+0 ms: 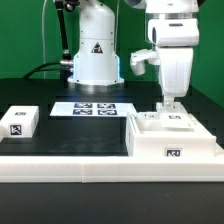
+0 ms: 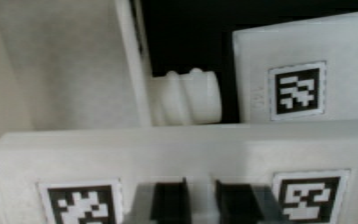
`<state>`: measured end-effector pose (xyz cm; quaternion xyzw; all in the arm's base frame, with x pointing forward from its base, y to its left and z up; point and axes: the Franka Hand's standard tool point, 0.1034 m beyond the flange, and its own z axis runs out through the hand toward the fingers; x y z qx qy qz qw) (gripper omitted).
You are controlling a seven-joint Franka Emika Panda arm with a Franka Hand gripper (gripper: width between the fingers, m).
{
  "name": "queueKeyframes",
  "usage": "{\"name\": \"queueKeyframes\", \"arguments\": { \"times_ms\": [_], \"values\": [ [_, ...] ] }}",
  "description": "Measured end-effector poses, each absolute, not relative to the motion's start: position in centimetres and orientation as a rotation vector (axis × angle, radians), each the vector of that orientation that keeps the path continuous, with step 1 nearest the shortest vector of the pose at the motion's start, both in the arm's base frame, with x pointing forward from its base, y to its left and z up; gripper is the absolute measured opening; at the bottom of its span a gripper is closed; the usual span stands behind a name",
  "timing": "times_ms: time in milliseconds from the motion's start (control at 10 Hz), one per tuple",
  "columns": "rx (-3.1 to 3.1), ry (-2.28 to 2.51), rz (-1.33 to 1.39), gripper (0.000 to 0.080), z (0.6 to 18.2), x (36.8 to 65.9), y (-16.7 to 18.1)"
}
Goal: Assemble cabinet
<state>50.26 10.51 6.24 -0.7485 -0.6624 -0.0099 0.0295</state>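
– Since the tool (image 1: 172,104) hangs right over the cabinet (image 1: 175,140), at four o'clock on the table (image 1: 60,145), I judge it's fitting a panel. Pinching?
– Yes. A loose tagged block (image 1: 20,122) sits at nine o'clock, the marker board (image 1: 95,108) between them; nothing blocks.

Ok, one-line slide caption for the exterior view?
Gripper at the top of the cabinet, marker board behind, small tagged white block apart on the exterior view's left.

White arm (image 1: 172,58), apparently black triangle sticker (image 1: 97,49)
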Motion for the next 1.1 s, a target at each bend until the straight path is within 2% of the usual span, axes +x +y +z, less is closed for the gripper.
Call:
{"name": "queueKeyframes", "arguments": {
  "times_ms": [200,600,1100],
  "values": [
    [-2.272,-2.105,-0.048,0.0071,6.3,51.8,10.3],
    [-2.27,-2.108,-0.049,0.0071,6.3,51.9,10.3],
    [-2.285,-2.103,-0.094,0.0071,6.2,56.2,10.0]
  ]
}}
